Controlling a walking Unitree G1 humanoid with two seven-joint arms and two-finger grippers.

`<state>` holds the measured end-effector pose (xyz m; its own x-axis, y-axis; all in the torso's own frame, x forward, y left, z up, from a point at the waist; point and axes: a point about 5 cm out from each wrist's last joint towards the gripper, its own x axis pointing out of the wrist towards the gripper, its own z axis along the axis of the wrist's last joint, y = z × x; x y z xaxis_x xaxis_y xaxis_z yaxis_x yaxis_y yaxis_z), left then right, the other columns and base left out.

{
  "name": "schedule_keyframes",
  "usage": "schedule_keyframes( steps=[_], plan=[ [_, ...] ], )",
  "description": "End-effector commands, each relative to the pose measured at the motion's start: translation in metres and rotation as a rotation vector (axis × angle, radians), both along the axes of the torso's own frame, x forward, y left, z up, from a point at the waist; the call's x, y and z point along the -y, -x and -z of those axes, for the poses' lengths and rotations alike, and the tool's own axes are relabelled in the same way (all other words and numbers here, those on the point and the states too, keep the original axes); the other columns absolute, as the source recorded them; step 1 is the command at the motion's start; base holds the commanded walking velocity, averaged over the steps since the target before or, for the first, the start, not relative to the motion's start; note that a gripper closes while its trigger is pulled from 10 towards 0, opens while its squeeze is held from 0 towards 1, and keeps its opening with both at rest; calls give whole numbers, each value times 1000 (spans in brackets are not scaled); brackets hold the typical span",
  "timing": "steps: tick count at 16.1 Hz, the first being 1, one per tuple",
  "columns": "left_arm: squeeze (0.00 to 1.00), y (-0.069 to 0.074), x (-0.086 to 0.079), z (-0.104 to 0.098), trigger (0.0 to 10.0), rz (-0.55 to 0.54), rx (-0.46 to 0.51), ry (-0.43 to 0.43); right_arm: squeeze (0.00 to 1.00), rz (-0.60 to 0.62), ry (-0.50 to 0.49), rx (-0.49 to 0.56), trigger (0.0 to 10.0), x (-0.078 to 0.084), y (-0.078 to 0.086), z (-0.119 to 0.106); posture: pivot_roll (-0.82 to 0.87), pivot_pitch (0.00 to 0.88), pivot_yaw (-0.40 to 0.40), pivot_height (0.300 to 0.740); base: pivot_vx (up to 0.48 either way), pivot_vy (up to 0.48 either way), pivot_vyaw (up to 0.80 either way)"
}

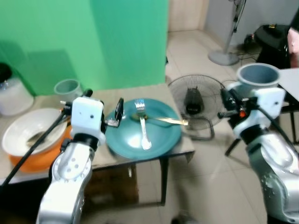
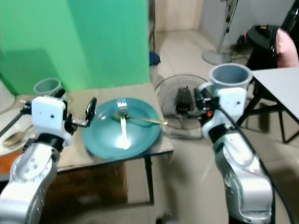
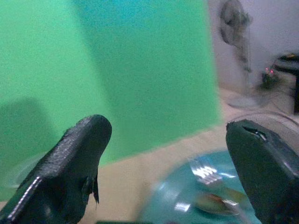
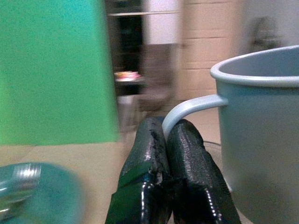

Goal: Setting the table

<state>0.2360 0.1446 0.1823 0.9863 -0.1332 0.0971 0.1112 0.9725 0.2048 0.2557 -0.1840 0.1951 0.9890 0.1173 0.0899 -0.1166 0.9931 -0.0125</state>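
While the right gripper (image 4: 166, 140) pinches the grey mug (image 1: 257, 74) by its handle, the teal plate (image 1: 161, 137) lies to its left, nearer the open, empty left gripper (image 1: 119, 112).

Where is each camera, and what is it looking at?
Left eye: on the head, looking down at the table; both silver arms show.
Right eye: beside it, same scene.
Left wrist: looks along the open left gripper at the teal plate.
Right wrist: looks along the right gripper pinching the mug handle.
Shared: plate and fork.
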Motion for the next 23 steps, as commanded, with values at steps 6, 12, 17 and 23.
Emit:
schedule_keyframes(
  steps=[6,12,17,23],
  plan=[
    [0,11,-11,4,10000,-51,-26,-7,0,7,-30,-58,10000,0,-1,9,-84,8,35,740,0,0,-750],
    [0,19,-9,14,10000,-76,-65,30,0,59,-70,-136,10000,2,-6,30,-75,4,0,740,0,0,-750],
    [0,7,-9,10,10000,-102,-41,80,0,57,-49,-119,10000,-12,-18,33,-83,0,3,740,106,0,-750],
    [0,0,-12,7,10000,-68,-35,70,0,37,-15,-115,10000,-13,-27,34,-94,0,25,740,310,0,-294]
  ],
)
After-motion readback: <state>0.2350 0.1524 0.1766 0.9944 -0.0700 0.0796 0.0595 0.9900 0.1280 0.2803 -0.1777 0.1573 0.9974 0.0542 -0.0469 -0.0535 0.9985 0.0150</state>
